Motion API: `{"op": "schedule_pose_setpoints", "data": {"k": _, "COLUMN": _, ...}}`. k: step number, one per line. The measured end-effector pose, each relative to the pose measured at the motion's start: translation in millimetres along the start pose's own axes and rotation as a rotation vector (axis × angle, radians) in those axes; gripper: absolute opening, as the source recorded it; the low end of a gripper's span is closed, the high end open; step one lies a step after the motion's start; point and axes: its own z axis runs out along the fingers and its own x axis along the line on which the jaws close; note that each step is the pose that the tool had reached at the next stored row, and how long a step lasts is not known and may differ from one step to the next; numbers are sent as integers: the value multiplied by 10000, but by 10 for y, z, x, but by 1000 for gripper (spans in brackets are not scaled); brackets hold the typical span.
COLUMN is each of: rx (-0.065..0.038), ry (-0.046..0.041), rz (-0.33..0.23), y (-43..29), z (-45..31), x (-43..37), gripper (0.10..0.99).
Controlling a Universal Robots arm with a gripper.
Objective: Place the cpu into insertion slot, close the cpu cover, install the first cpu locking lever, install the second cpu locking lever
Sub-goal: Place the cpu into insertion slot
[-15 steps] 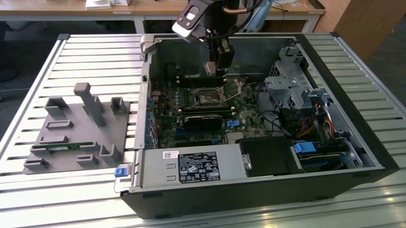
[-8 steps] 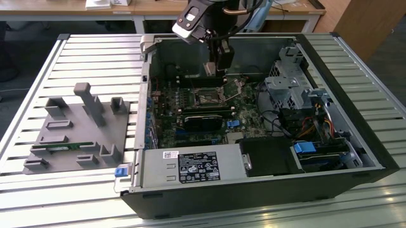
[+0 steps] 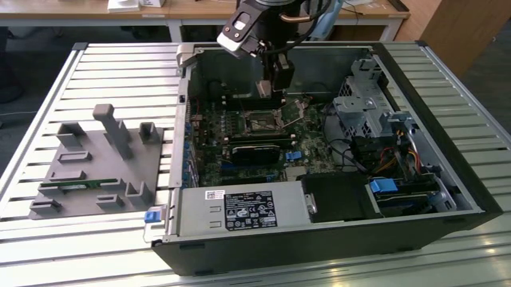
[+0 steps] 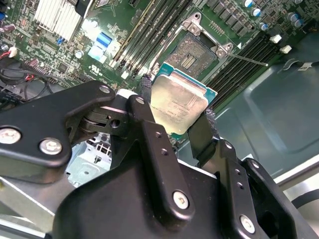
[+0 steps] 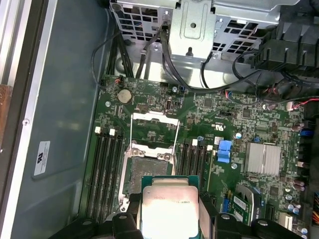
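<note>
Well, my tool point(image 4: 175, 105) grips the cpu point(image 5: 169, 204) by two edges — one side cut off in the first wrist view. The open case point(image 3: 319, 245) rests on a slatted worktop point(image 3: 48, 239).

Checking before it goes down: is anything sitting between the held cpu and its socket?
Nothing visible does. The gripper holds the cpu in the air. The socket lies bare with its contacts exposed, and the cpu cover looks swung back off it.
</note>
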Motion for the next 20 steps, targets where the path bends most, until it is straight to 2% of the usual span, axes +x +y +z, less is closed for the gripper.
{"op": "schedule_pose_setpoints", "data": {"k": 11, "rx": 2, "ry": -1, "rz": 13, "y": -5, "z": 61, "x": -1, "gripper": 541}}
{"op": "schedule_pose_setpoints", "data": {"k": 20, "rx": 18, "ry": -41, "rz": 266, "y": -15, "z": 170, "x": -1, "gripper": 541}}
